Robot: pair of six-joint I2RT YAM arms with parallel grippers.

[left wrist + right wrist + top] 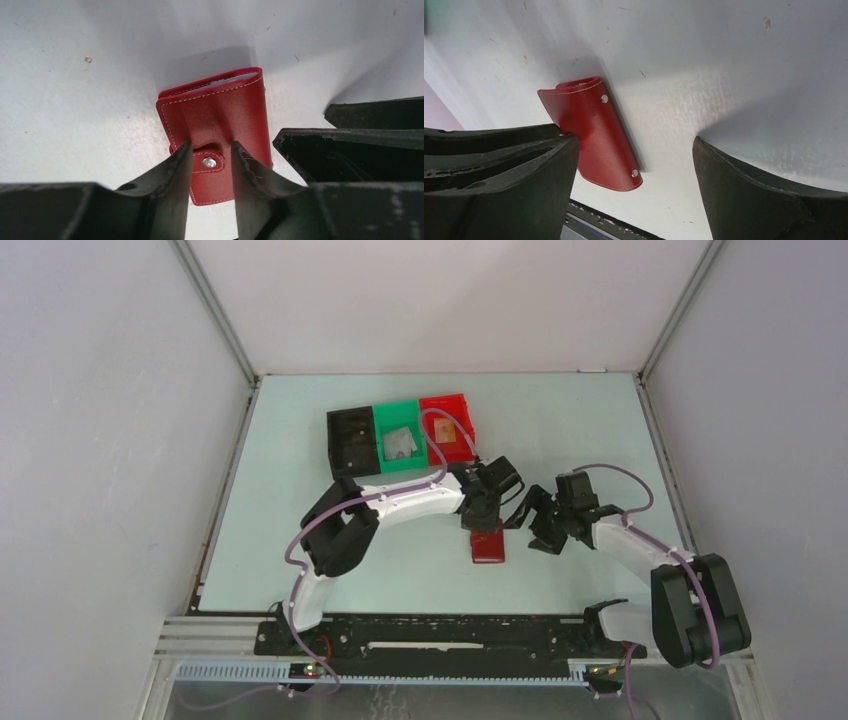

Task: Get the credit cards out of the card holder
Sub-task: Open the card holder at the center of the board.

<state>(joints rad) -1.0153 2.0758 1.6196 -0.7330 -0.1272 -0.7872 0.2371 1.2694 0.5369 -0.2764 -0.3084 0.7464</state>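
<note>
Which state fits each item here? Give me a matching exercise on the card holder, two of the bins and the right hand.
Items:
1 dark-red leather card holder
2 green plastic bin
3 bright red plastic bin
4 right hand

States:
A holds a tan card
B wide open
C holds a grey card
D its strap tab lies between fingertips of the left hand

Pairs: 1-D; 2-C; 3-A; 4-B
</note>
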